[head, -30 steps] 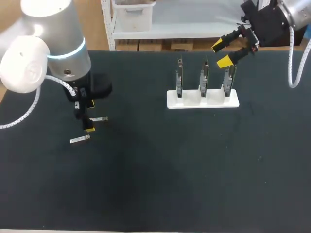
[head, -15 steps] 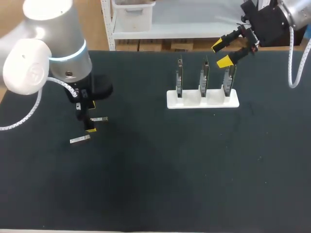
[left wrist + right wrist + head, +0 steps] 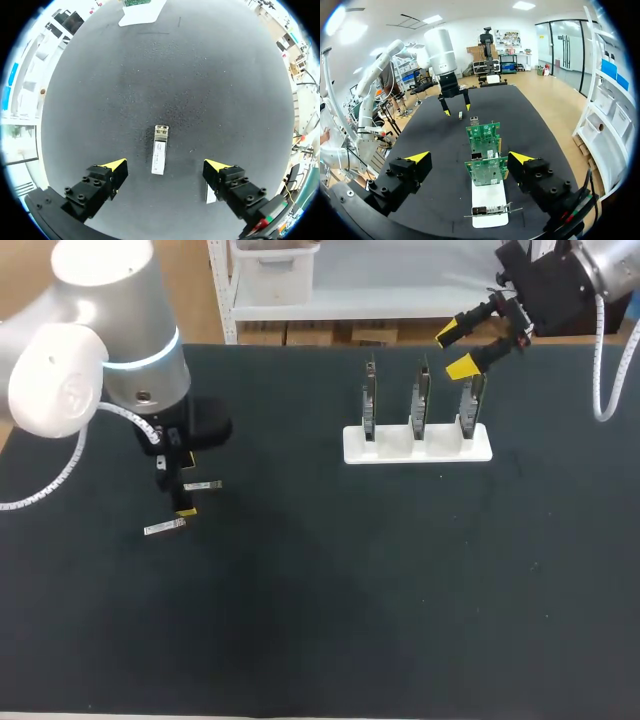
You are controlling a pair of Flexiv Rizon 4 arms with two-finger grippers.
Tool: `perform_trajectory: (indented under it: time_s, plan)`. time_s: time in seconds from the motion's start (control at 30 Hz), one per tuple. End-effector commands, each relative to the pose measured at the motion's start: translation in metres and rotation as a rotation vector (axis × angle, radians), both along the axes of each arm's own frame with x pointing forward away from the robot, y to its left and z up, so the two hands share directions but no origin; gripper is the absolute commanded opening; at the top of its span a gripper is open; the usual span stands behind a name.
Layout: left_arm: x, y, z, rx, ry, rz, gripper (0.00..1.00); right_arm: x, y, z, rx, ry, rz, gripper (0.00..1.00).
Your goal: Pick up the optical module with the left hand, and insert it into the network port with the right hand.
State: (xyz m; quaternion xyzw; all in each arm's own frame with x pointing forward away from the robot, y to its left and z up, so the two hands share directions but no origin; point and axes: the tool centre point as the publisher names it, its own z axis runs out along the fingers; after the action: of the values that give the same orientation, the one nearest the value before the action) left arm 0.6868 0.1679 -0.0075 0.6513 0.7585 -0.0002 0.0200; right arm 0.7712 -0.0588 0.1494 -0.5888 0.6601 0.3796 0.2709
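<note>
The left gripper [image 3: 165, 166] hangs open astride the optical module [image 3: 160, 150], which lies flat near the table's [image 3: 400, 590] left edge, apparently aligned for grasping. The right gripper [image 3: 469, 158], open too, hovers over the port boards [image 3: 486, 170] at the far edge.

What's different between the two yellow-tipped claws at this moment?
The left gripper points down, low over the table; the right gripper is raised beside the white stand of circuit boards. An optical module lies between the left's fingers; the right's have nothing between them. Both are open, holding nothing.
</note>
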Motion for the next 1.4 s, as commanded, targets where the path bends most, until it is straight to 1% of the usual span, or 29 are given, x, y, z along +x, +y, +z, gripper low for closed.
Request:
perform_trajectory:
  time_s: [0.03,0.17,0.23,0.27,0.3,0.33,0.4,0.43,0.47,0.5,0.53,1.2,1.23,1.27,1.3,1.4]
  plan:
    - [-0.0005,0.0010,-0.0011,0.000,0.004,0.001,1.00,-0.0006,0.0003,-0.0001,0.000,-0.002,-0.001,1.00]
    - [-0.0027,0.0004,-0.0009,0.001,0.009,0.002,1.00,-0.0006,0.0003,-0.0001,0.000,-0.002,-0.001,1.00]
    - [-0.0030,-0.0004,-0.0011,0.000,0.011,0.000,0.47,-0.0006,0.0003,-0.0001,0.000,-0.002,-0.001,1.00]
    - [-0.0030,-0.0006,-0.0014,-0.001,0.012,-0.002,0.43,-0.0006,0.0003,-0.0001,0.000,-0.002,-0.001,1.00]
    - [-0.0029,-0.0009,-0.0018,-0.001,0.012,-0.003,0.36,-0.0006,0.0003,-0.0001,0.000,-0.002,-0.001,1.00]
    - [-0.0027,-0.0011,-0.0023,0.000,0.012,-0.004,0.23,-0.0006,0.0003,-0.0001,0.000,-0.002,-0.001,1.00]
    - [-0.0026,-0.0012,-0.0025,0.000,0.012,-0.006,0.16,-0.0006,0.0003,-0.0001,0.000,-0.002,-0.001,1.00]
    - [-0.0025,-0.0013,-0.0025,0.001,0.012,-0.007,0.11,-0.0006,0.0003,-0.0001,0.000,-0.002,-0.001,1.00]
    - [-0.0025,-0.0013,-0.0025,0.001,0.012,-0.007,0.09,-0.0006,0.0003,-0.0001,0.000,-0.002,-0.001,1.00]
    - [-0.0024,-0.0012,-0.0025,0.001,0.012,-0.007,0.03,-0.0006,0.0003,-0.0001,0.000,-0.002,-0.001,1.00]
    - [-0.0023,-0.0012,-0.0025,0.002,0.013,-0.008,0.00,-0.0006,0.0003,-0.0001,0.000,-0.002,-0.001,1.00]
    - [0.0011,-0.0016,0.0004,-0.004,0.011,-0.014,0.00,-0.0006,0.0003,-0.0001,0.000,-0.002,-0.001,1.00]
    - [0.0013,-0.0017,0.0006,-0.001,0.009,-0.017,0.15,-0.0006,0.0003,-0.0001,0.000,-0.002,-0.001,1.00]
    - [0.0014,-0.0016,0.0006,0.000,0.007,-0.018,0.62,-0.0006,0.0003,-0.0001,0.000,-0.002,-0.001,1.00]
    - [0.0015,-0.0015,0.0006,0.001,0.006,-0.018,1.00,-0.0006,0.0003,-0.0001,0.000,-0.002,-0.001,1.00]
    - [0.0019,-0.0012,0.0007,0.005,0.006,-0.023,1.00,-0.0006,0.0003,-0.0001,0.000,-0.002,-0.001,1.00]
